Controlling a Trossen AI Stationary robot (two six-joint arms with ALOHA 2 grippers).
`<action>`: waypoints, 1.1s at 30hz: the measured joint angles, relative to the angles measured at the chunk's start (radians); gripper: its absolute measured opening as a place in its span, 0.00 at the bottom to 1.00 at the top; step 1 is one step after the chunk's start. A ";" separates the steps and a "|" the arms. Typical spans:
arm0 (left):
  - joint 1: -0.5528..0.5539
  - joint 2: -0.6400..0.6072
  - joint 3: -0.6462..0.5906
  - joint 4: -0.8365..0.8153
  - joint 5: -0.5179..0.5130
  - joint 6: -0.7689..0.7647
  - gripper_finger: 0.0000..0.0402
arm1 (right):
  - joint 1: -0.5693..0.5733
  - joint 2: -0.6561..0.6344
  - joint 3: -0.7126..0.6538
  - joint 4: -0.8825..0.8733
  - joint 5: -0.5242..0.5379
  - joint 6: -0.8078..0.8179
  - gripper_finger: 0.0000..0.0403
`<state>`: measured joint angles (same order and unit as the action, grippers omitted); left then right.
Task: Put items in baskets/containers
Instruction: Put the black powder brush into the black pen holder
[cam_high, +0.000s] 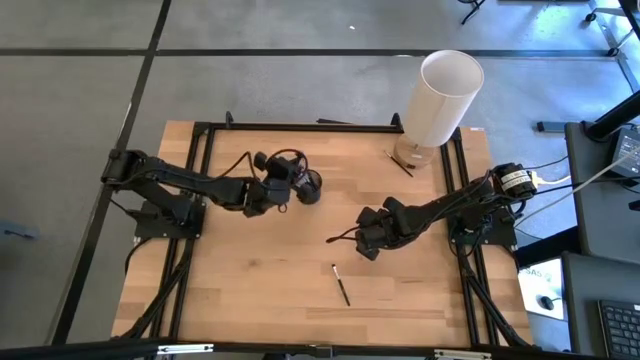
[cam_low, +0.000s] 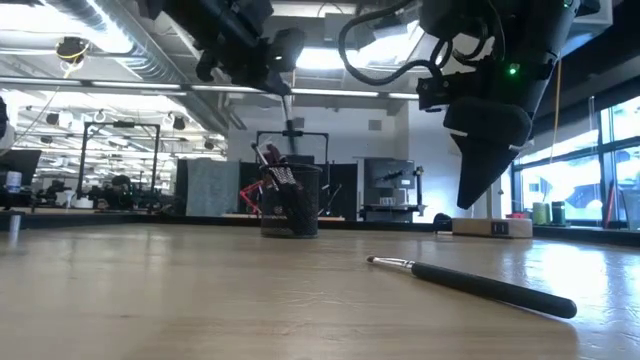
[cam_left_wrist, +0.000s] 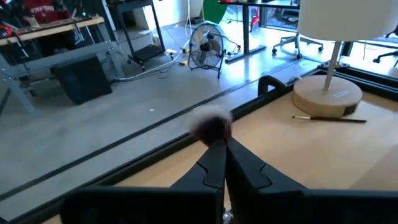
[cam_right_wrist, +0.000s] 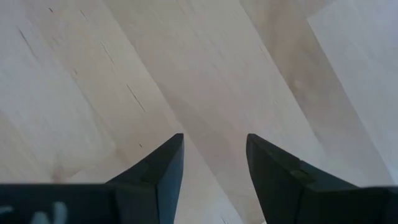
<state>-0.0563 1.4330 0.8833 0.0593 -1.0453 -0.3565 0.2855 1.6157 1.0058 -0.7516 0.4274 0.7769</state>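
The black mesh cup (cam_low: 291, 203) stands on the table's far left half (cam_high: 311, 187) with several brushes upright in it. My left gripper (cam_left_wrist: 219, 148) hovers right beside and above the cup (cam_low: 262, 50), shut on one brush. My right gripper (cam_right_wrist: 214, 142) is open and points down over bare wood near the table's middle (cam_high: 363, 243), touching nothing. One dark-handled brush (cam_low: 470, 282) lies flat on the table near the near edge (cam_high: 341, 285). Another brush (cam_left_wrist: 329, 118) lies by the lamp's base (cam_high: 400, 163). My left gripper pinches a brush between its two fingers just below the fluffy dark head (cam_left_wrist: 211, 127), which sticks up past the fingertips. The fingers come at it about level, across the brush. The brush is lifted clear and upright, its thin handle (cam_low: 288, 108) hanging down over the cup.
A tall white cylinder lamp (cam_high: 440, 95) on a round wooden base (cam_left_wrist: 326, 93) stands at the table's far right corner. A black frame rail (cam_high: 300, 127) runs along the table's edges. Bare wood lies between the two grippers and toward the near edge.
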 joint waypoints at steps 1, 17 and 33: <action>0.001 0.000 0.000 0.005 0.004 0.000 0.01 | 0.000 0.000 0.000 -0.003 0.000 0.000 0.43; -0.009 0.115 0.000 -0.087 0.082 -0.168 0.01 | -0.056 -0.053 0.000 -0.134 0.105 -0.003 0.43; -0.010 0.081 0.000 -0.122 0.123 -0.087 0.10 | -0.580 0.022 0.000 0.107 0.112 -0.588 0.43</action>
<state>-0.0662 1.5138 0.8837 -0.0622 -0.9221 -0.4432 -0.2948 1.6378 1.0061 -0.6444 0.5397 0.1886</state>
